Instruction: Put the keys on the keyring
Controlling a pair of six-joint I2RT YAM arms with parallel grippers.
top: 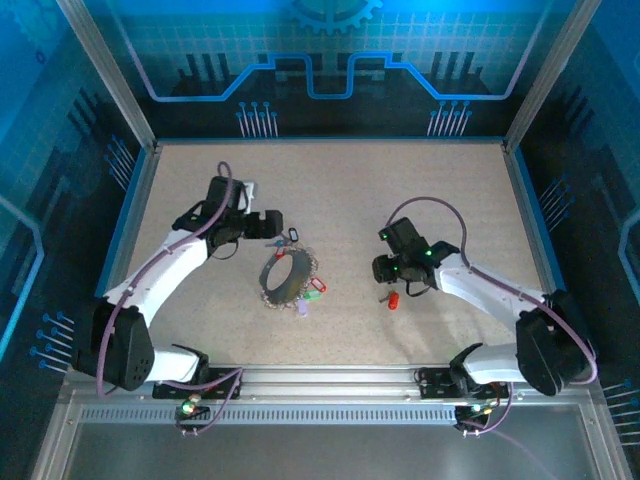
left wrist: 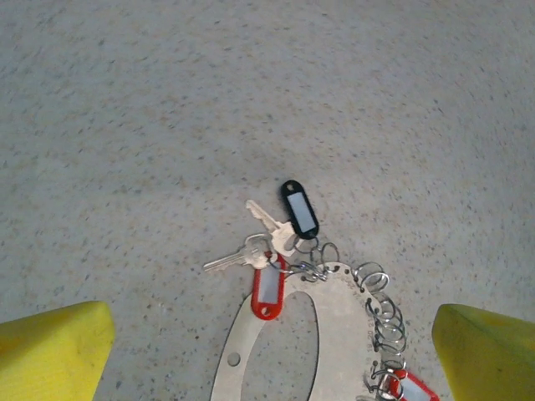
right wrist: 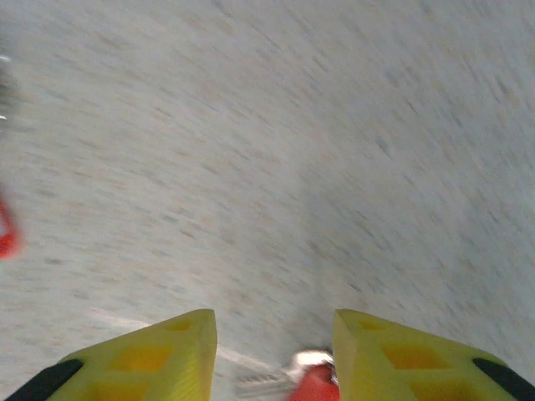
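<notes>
Left wrist view: the left tool [left wrist: 267, 351] gapes wide over the keyring [left wrist: 343, 326], gripping nothing; tagged keys [left wrist: 276, 251] lie at its rim, mid-worktop. Rightward, toward the near edge, the right tool [right wrist: 274, 355] stands partly open, a red-tagged key [right wrist: 313, 386] on the table below its fingers.

Looks like a closed booth: a speckled sandy tabletop [top: 400, 180] edged in blue, ringed by dark walls [top: 200, 50] printed with glowing blue circuit lines and a gear outline high on the back panel. Shows silvery metal posts [top: 108, 70] slanting up from the back corners, a grooved metal rail [top: 330, 378] along the near edge and a grey ledge [top: 320, 445] below it. Lit evenly from above, with soft shadows and a blue cast on the side panels.
</notes>
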